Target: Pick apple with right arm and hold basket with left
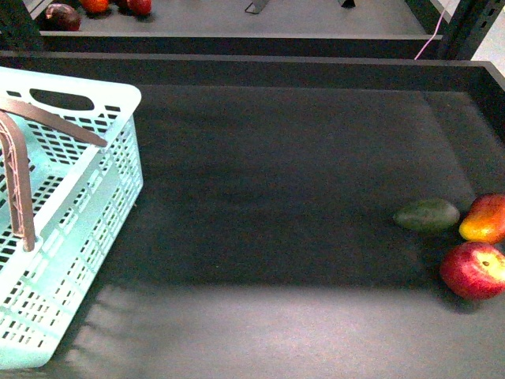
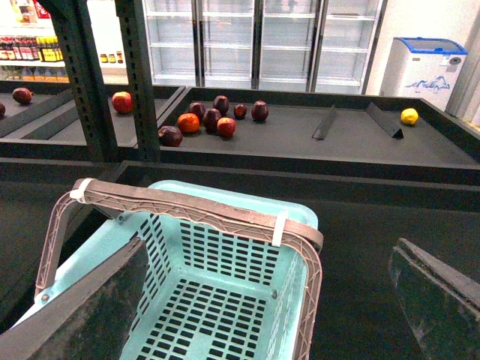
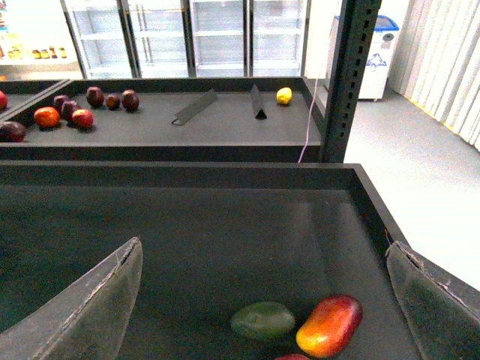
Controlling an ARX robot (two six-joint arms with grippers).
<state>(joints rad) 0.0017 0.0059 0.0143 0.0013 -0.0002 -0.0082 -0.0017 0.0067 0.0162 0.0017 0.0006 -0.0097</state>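
The red apple (image 1: 473, 270) lies on the dark shelf floor at the near right; in the right wrist view only a sliver of the apple (image 3: 292, 357) shows at the picture's edge. The turquoise basket (image 1: 118, 103) stands at the left with its brown handle (image 1: 20, 189) raised. Neither arm shows in the front view. My left gripper (image 2: 268, 246) is open above the basket (image 2: 225, 255), over its handle (image 2: 187, 210) and right rim, touching nothing. My right gripper (image 3: 262, 246) hangs open above the fruit, nothing between its fingers.
A green avocado (image 1: 427, 215) and an orange-red mango (image 1: 485, 219) lie just behind the apple, near the bin's right wall (image 1: 493, 87). A raised back wall (image 1: 237, 67) bounds the bin. Beyond it another shelf holds several fruits (image 2: 214, 120).
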